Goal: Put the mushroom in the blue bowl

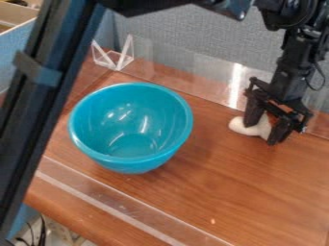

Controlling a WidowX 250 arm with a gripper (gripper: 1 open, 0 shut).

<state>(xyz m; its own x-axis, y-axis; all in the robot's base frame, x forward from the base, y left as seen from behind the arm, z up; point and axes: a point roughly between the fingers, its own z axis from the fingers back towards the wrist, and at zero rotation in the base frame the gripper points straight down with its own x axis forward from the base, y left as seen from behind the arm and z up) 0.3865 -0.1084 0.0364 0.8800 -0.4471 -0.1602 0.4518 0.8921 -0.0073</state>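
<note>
The blue bowl (130,126) sits on the wooden table (218,187), left of centre, and it holds nothing. My claw (274,122) is at the right side of the table, pointing straight down from my dark arm (298,53), which reaches in from the top right. Its two black fingers (255,108) straddle the mushroom (243,124), which lies on the table well right of the bowl. Mostly its cream stem shows. The fingers are partly apart; I cannot tell whether they grip it.
</note>
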